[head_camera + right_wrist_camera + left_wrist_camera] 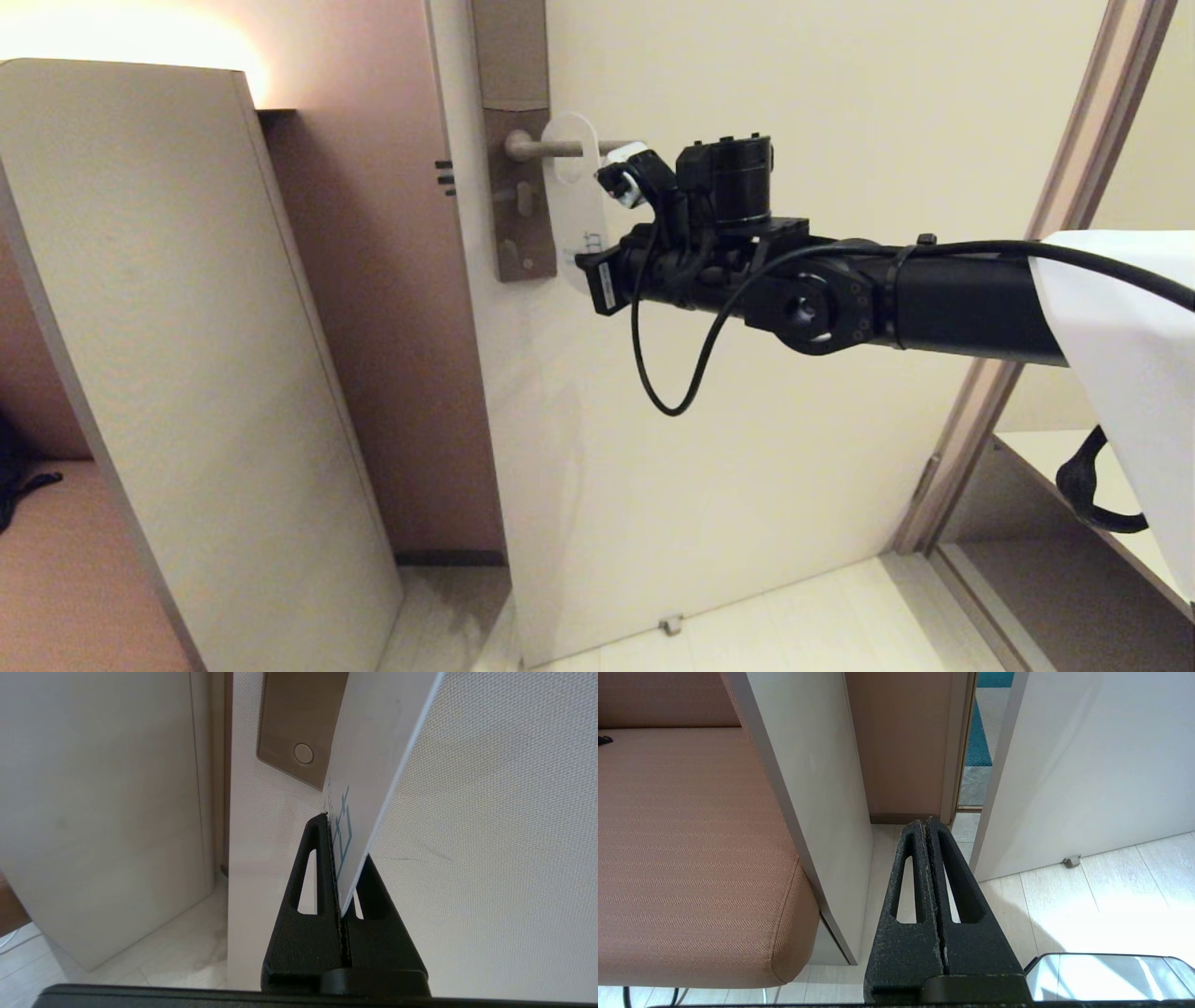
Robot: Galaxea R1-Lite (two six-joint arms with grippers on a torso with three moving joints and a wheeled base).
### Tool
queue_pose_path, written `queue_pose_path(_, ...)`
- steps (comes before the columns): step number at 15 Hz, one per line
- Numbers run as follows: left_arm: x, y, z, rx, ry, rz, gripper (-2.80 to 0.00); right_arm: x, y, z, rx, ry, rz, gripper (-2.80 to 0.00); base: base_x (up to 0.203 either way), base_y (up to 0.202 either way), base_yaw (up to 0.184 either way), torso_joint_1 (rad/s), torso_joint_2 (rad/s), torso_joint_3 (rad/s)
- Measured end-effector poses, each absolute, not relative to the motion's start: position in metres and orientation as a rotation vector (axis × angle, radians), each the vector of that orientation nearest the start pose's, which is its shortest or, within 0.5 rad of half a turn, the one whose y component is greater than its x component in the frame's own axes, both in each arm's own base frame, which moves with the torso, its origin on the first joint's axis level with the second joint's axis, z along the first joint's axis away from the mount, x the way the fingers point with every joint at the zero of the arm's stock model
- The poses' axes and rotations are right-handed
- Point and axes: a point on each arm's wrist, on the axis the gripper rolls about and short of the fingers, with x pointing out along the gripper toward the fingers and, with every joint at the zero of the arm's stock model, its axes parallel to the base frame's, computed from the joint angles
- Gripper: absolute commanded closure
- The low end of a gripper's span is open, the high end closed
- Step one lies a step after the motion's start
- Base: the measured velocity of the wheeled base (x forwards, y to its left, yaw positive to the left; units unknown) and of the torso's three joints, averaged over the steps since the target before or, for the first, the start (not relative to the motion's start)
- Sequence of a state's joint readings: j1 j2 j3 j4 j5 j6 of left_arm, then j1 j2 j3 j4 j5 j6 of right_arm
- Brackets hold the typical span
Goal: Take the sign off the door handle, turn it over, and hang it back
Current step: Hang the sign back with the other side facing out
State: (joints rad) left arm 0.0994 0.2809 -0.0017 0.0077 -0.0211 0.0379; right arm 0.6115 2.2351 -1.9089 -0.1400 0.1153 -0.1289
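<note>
Sign [577, 210] is the thing at issue, though by size the cream door [822, 392] comes first, filling the middle of the head view and cut off at the top. Left of the door stands a tall pale panel [177, 355], with a padded tan seat [686, 849] beyond it; the seat shows only at the edge of the head view and better from the left wrist. On the door's left edge sits the tall backplate [516, 177], its upper end out of frame. From the backplate the door handle [551, 147] runs level toward the right, its far tip hidden behind the right gripper's wrist hardware.

The sign hangs on that handle through its oval hole, white face outward, at an angle to the door just right of the backplate. Its lower end is covered by the right gripper [340, 858]. There the fingers are pressed together on the sign's right edge near the bottom, pinching it; only a fragment of blue printing shows, too little to read.

The left gripper [928, 828] is parked low, away from the door, pointing forward and nearly level beside the panel, its fingers closed together on nothing.
</note>
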Motion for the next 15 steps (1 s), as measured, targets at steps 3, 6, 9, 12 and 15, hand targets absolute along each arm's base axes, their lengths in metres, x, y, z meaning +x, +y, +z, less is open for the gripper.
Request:
queue_pose_path(3,-0.0011,-0.0006,0.0786,0.021,0.287,0.072,0.00,0.3833,0.2807,0.2319,-0.174,0.140,0.729,0.00,0.000,0.000,0.000,0.000,0.00,0.000)
queue_pose_path(6,-0.0011,-0.0006,0.0786,0.020,0.287,0.072,0.00,0.3815,0.2831,0.2317,-0.175,0.140,0.735,0.00,0.000,0.000,0.000,0.000,0.00,0.000)
queue_pose_path(9,-0.0011,-0.0006,0.0786,0.020,0.288,0.072,0.00,0.3813,0.2834,0.2315,-0.175,0.141,0.736,0.00,0.000,0.000,0.000,0.000,0.00,0.000)
queue_pose_path(12,-0.0011,-0.0006,0.0786,0.021,0.287,0.072,0.00,0.3813,0.2834,0.2311,-0.176,0.144,0.736,0.00,0.000,0.000,0.000,0.000,0.00,0.000)
queue_pose_path(15,-0.0011,-0.0006,0.0786,0.021,0.288,0.072,0.00,0.3813,0.2841,0.2292,-0.178,0.149,0.738,-2.80,0.000,0.000,0.000,0.000,0.00,0.000)
